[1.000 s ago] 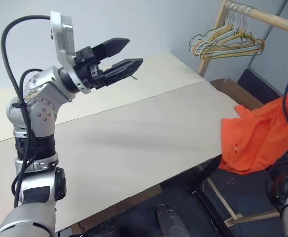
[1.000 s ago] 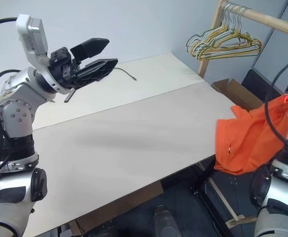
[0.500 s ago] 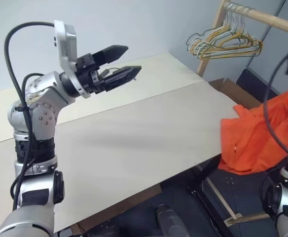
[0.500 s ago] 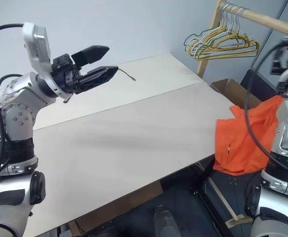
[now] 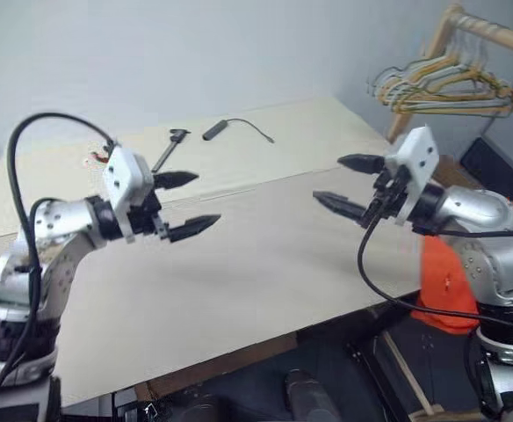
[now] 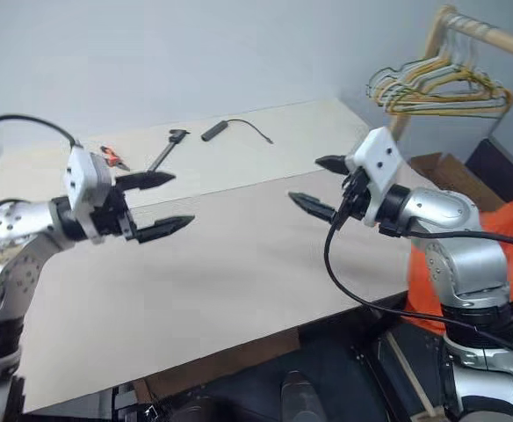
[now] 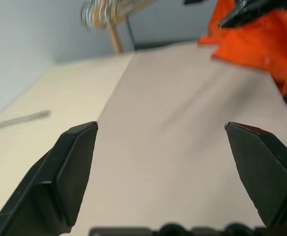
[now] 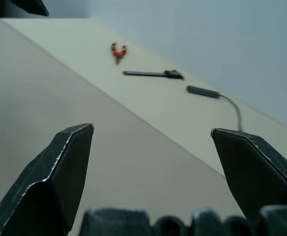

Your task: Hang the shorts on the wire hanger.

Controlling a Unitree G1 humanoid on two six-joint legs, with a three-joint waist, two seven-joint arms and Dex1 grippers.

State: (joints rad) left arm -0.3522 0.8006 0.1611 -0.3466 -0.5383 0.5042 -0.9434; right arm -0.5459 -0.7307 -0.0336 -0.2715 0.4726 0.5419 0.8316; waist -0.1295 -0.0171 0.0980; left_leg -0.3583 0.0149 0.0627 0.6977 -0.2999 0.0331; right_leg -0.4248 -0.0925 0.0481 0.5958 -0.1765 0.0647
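Note:
The orange shorts hang off the table's right edge, mostly hidden behind my right arm; they also lie at the far end of the table in the left wrist view. The wire hanger is in view. My left gripper hovers open and empty over the left half of the table, pointing right. Facing it over the right half is my right gripper, also open and empty, well short of the shorts. Bare tabletop lies between each gripper's fingers in the wrist views.
The pale beige table spans the view. At its far side lie a black stick with a cable, a slim black tool and a small orange-red item. A bunch of wire hangers hangs on a wooden rail at the back right.
The camera has turned left. My right arm swung in from beside the shorts to over the table, now pointing left. My left gripper dropped lower. Both stayed open.

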